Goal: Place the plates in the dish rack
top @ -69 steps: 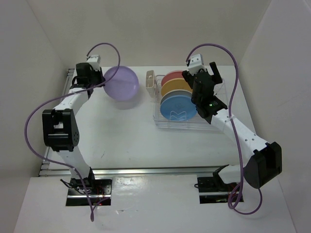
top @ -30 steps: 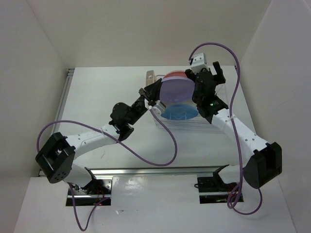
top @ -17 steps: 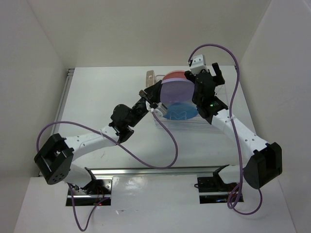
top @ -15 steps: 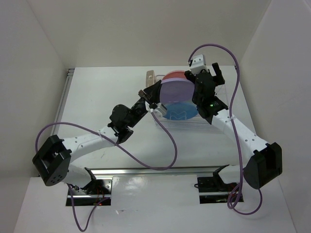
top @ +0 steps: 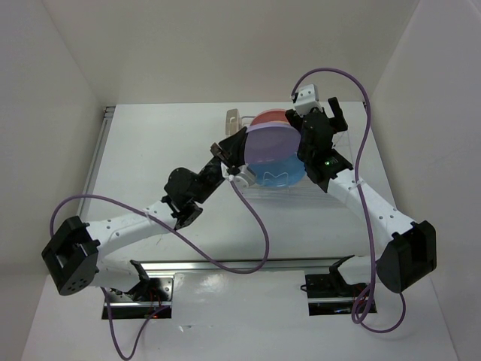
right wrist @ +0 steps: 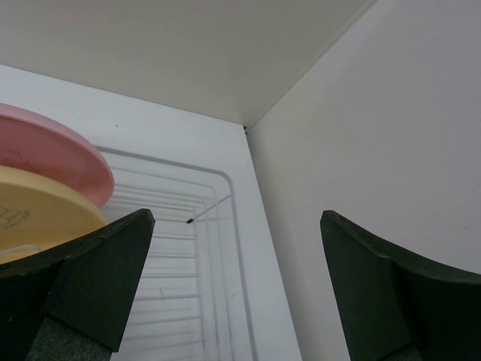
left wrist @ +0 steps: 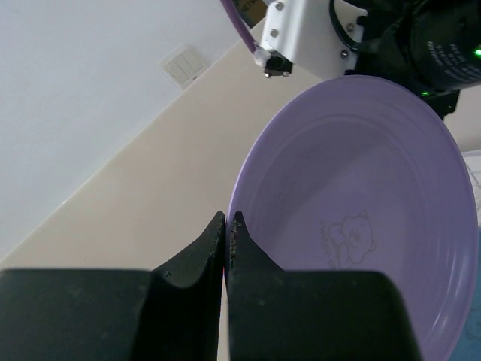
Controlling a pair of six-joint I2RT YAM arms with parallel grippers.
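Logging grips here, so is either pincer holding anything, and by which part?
The left pincer pinches the lavender plate by its rim. The right pincer is open, holding nothing.

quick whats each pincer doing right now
Left pincer: closed, holding the lavender plate by its rim.
Right pincer: open, holding nothing.

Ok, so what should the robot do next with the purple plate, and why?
Probably lower it on edge into the rack. The left gripper is shut on the rim of the purple plate and holds it over the rack, above the pink plate and blue plate standing there.
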